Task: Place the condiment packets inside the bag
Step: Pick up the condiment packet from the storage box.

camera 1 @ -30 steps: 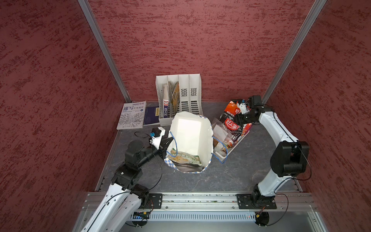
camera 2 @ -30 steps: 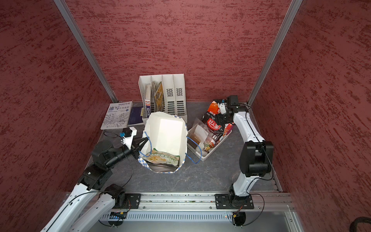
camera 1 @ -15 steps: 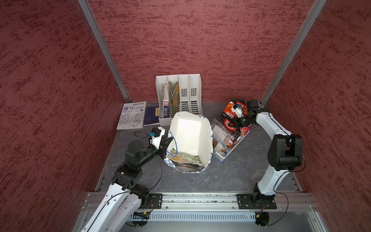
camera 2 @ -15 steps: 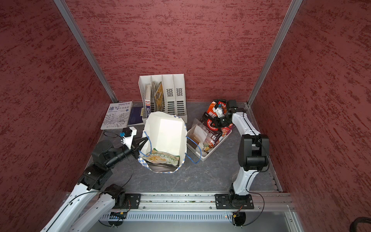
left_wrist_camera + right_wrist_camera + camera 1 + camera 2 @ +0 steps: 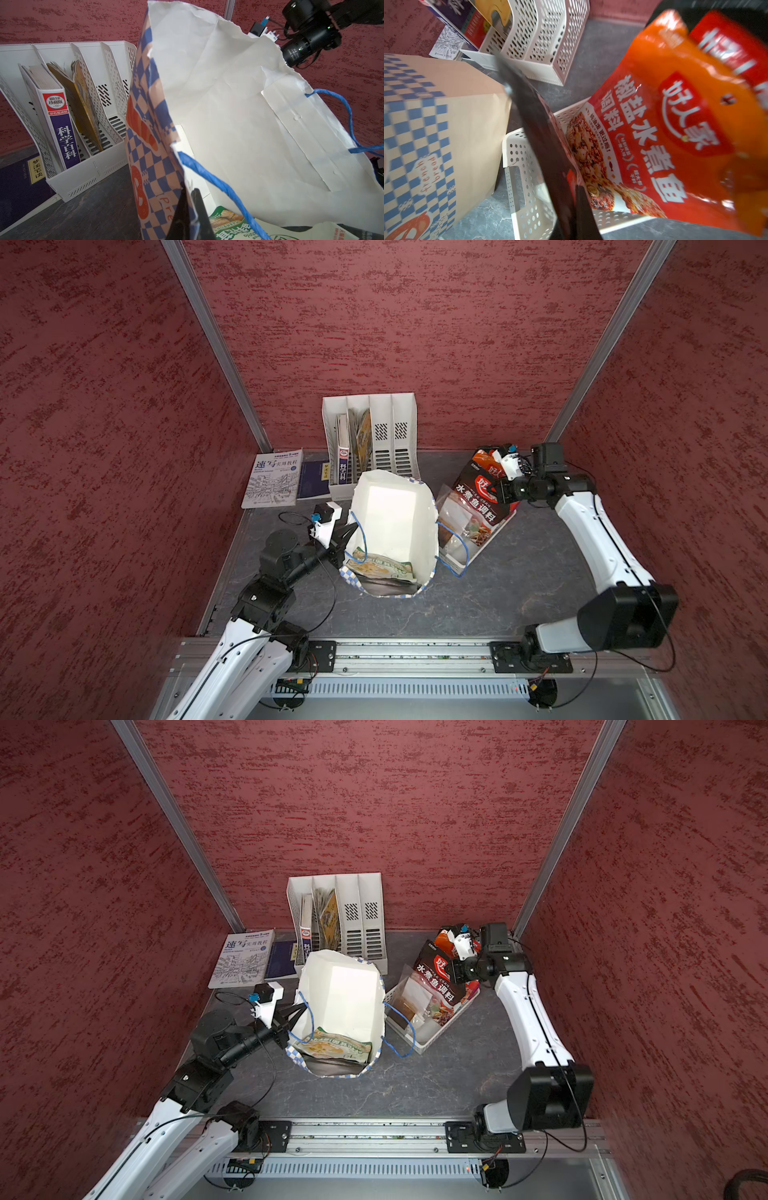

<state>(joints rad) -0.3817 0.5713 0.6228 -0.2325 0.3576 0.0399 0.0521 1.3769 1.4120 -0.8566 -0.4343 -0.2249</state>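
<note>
The bag (image 5: pixel 392 506) stands open as before, its near rim pinched flat in the left gripper (image 5: pixel 347 533), whose jaws show tight on the paper in the left wrist view. Just beside the bag, on the side away from that gripper, the white perforated basket (image 5: pixel 457 562) holds the remaining pouches.

The change is there. A second ago the right gripper (image 5: pixel 500 490) hung open over the basket; now it is clamped on the upper part of the black packet (image 5: pixel 478 499), which leans up out of the basket away from the bag. The pick looks made, and lifting it across to the bag's mouth is the likely next step. The orange packet (image 5: pixel 675 124) sits behind it, farther from the bag. A green packet (image 5: pixel 382 568) already lies inside the bag.

The black packet reads 水煮鱼调料, and the orange one 好人家 and 椒盐水煮鱼调料. Behind the bag, the file rack (image 5: pixel 99 170) holds a book (image 5: pixel 63 133) marked 科学百科. The bag's checked band shows "Pre".
</note>
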